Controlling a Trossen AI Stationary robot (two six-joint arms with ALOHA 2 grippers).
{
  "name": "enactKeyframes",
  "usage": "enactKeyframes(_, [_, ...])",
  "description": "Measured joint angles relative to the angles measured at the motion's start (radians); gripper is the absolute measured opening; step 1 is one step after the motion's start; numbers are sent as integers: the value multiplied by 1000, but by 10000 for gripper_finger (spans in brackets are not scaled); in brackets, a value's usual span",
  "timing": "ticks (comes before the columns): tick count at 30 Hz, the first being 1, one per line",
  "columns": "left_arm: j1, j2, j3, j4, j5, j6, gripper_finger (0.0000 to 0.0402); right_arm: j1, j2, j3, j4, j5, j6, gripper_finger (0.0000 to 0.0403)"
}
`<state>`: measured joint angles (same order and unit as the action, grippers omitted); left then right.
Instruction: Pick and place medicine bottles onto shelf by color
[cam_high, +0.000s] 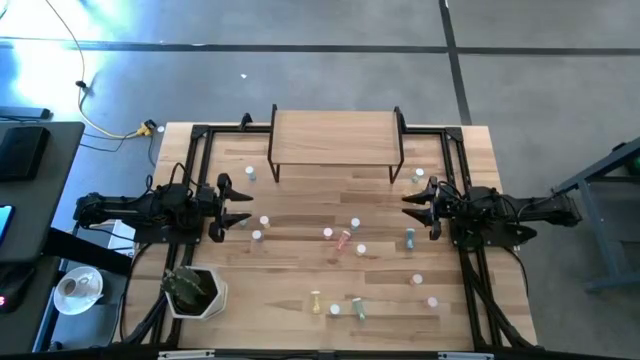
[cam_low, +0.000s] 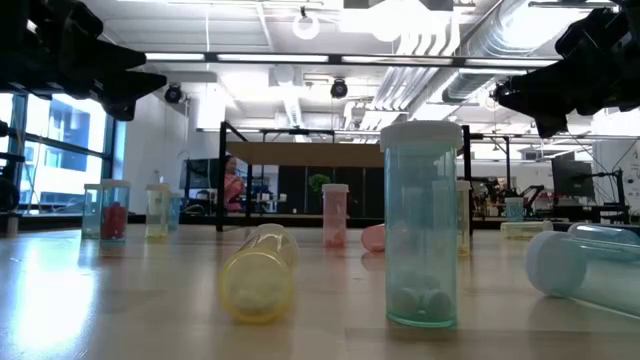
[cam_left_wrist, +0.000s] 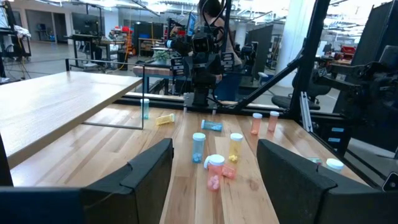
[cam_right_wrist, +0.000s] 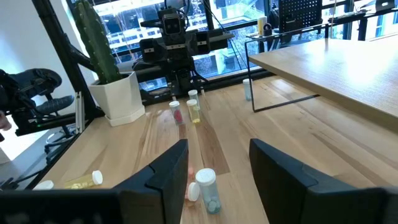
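Note:
Several tiny white-capped medicine bottles (cam_high: 345, 240) are scattered on the wooden tabletop, some upright and some lying. Blue (cam_left_wrist: 198, 147), yellow (cam_left_wrist: 236, 146) and pink (cam_left_wrist: 214, 171) ones stand ahead of my left gripper. The light-wood shelf (cam_high: 335, 140) stands on thin black legs at the table's far middle, with nothing on it. My left gripper (cam_high: 240, 205) hovers open and empty at the table's left side (cam_left_wrist: 214, 149). My right gripper (cam_high: 408, 205) hovers open and empty at the right side (cam_right_wrist: 217, 146). A bluish bottle (cam_right_wrist: 208, 190) lies just below it.
A white pot with a cactus (cam_high: 195, 290) stands at the table's near left corner. Bottles stand beside the shelf's legs (cam_high: 250, 174) (cam_high: 418, 175). More bottles lie near the front edge (cam_high: 335, 310). A teal bottle (cam_low: 422, 225) and a lying yellow one (cam_low: 260, 272) are close to the low camera.

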<state>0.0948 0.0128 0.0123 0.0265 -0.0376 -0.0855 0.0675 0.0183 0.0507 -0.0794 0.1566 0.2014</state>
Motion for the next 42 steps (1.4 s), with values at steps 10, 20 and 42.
enactKeyframes(10, [0, 0, 0, 0, -23, 0, 223, 0, 0, 0, 0, 0, 0, 162])
enactKeyframes(20, [0, 0, 0, 0, -26, -8, 223, 0, 0, 0, 4, 1, 3, 162])
enactKeyframes(42, [0, 0, 0, 0, -79, -43, 223, -1, 0, 0, 195, 140, 25, 163])
